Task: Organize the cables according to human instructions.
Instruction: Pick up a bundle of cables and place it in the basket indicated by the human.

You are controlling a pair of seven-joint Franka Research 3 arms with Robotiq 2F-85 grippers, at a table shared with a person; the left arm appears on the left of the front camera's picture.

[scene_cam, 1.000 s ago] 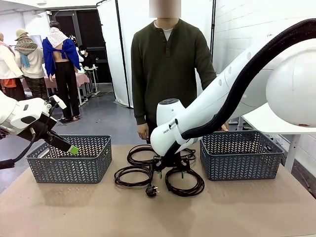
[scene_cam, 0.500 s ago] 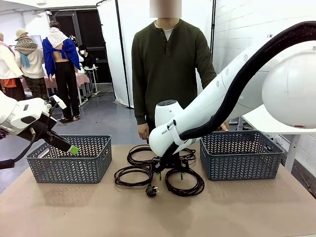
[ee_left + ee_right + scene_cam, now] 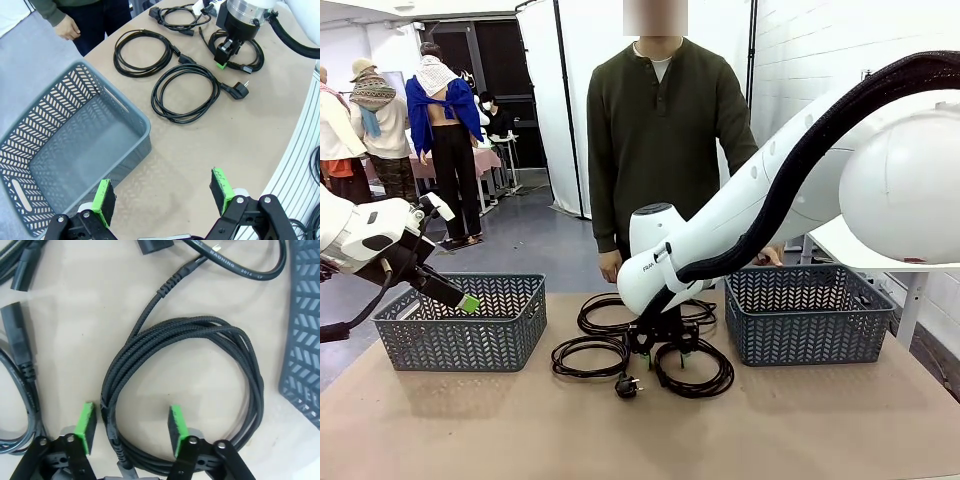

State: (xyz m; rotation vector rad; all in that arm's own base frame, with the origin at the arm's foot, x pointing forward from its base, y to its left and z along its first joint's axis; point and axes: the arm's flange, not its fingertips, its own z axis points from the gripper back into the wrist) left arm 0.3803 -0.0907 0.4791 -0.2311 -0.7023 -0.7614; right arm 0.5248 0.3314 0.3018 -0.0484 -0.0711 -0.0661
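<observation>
Front view: my right gripper (image 3: 665, 357) points straight down among the four coiled cables (image 3: 583, 318) on the table (image 3: 820, 430). The right basket (image 3: 810, 318) is near its outer side, and the person (image 3: 660, 130) stands beyond it at the far edge, one hand (image 3: 611, 266) hanging at the side. A loose plug (image 3: 627, 386) lies just beside this gripper on my side of it. Right wrist view: the green pads (image 3: 87, 425) of the right gripper (image 3: 131, 426) stand apart and straddle one side of the braided cable (image 3: 197, 326). That strand runs between the pads, close beside one and well clear of the other. I see no pinch on it, so I read this hand as closing but grasping nothing yet. The rest of the braided loop spreads ahead of the fingertips and out past the farther pad. A smooth printed cord (image 3: 235, 267) crosses farther ahead, and a corner of the basket shows off to that same side. Left wrist view: my left gripper (image 3: 162, 196) has its jaws spread wide with nothing between them, so it is released. The near corner of the left basket (image 3: 142, 132) sits just ahead of its fingertips, and the cables lie well ahead of them, with the right gripper standing over the right-hand bundle. In the front view the left gripper (image 3: 465, 300) hangs tilted above that basket, well apart from every cable.
</observation>
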